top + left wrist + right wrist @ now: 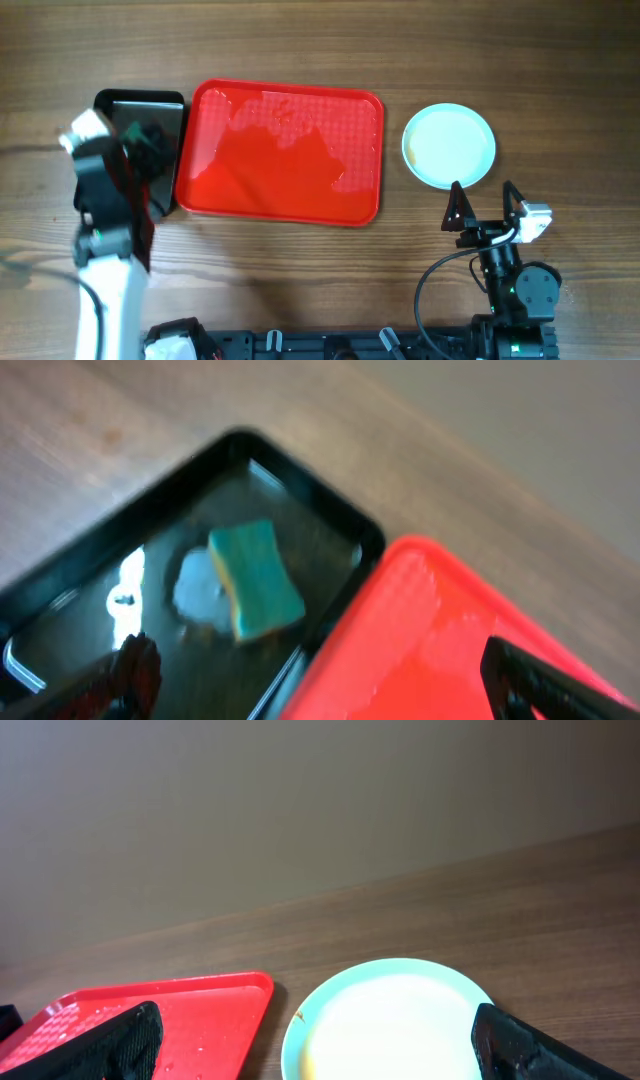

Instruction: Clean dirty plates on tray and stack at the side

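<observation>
Wood table (300,285) carries two trays and a plate.

The red tray (280,152) sits mid-table with its long side running left-right. There's wet-looking glare across its floor.

The black tray (140,100) is right against the red tray's left edge. The rims are next to each other, can't tell if they touch.

The left arm (105,210) is over the black tray, hides most of it from overhead, and is blurred. The left gripper (315,650) has its jaws wide apart with nothing between them. It hangs above the middle of the black tray.

The plate (449,146) is pale mint and sits on bare table to the right of the red tray. It's off the tray with a clear gap of wood between them. Can't tell if it's a single plate or several stacked. The face shows an orange-brown smudge near its left rim from overhead. The right wrist view shows a small brownish speck (298,1015) at its left rim.

The right gripper (485,205) is on the robot side of the plate, near it but not touching. Its jaws are spread wide and hold nothing. In the wrist view its fingers sit in the two lower corners with the plate between them.

The sponge (255,582) is green on yellow and lies inside the black tray toward the corner nearest the red tray. There's a pale patch beside it, foam or glare, can't tell.
</observation>
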`<state>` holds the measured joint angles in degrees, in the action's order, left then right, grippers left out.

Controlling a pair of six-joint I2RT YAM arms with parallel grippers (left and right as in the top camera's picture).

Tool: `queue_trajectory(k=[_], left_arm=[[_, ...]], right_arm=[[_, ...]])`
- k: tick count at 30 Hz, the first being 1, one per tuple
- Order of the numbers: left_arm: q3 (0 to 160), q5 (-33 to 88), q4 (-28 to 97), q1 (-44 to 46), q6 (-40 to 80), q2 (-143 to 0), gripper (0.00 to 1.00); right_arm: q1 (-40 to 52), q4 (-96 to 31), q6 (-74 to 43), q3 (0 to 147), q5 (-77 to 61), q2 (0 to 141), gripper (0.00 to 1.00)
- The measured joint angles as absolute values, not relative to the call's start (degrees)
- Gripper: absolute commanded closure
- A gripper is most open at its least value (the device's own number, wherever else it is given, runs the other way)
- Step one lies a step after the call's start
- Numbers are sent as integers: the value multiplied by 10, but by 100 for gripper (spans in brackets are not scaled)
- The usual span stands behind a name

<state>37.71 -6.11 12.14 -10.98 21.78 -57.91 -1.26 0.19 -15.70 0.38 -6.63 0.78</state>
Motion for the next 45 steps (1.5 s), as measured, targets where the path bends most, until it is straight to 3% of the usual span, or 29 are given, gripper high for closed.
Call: queue_trajectory(k=[5, 12, 22, 45], left_arm=[[181, -59, -1, -95, 210, -343, 0], [50, -59, -17, -41, 141, -111, 0], [6, -8, 41, -40, 62, -8, 0], [6, 0, 41, -40, 45, -8, 0]], right_arm=[[-13, 1, -157, 4, -66, 7, 0], [-13, 1, -157, 4, -66, 7, 1], [-13, 1, -157, 4, -66, 7, 0], [-13, 1, -157, 4, -66, 7, 0]])
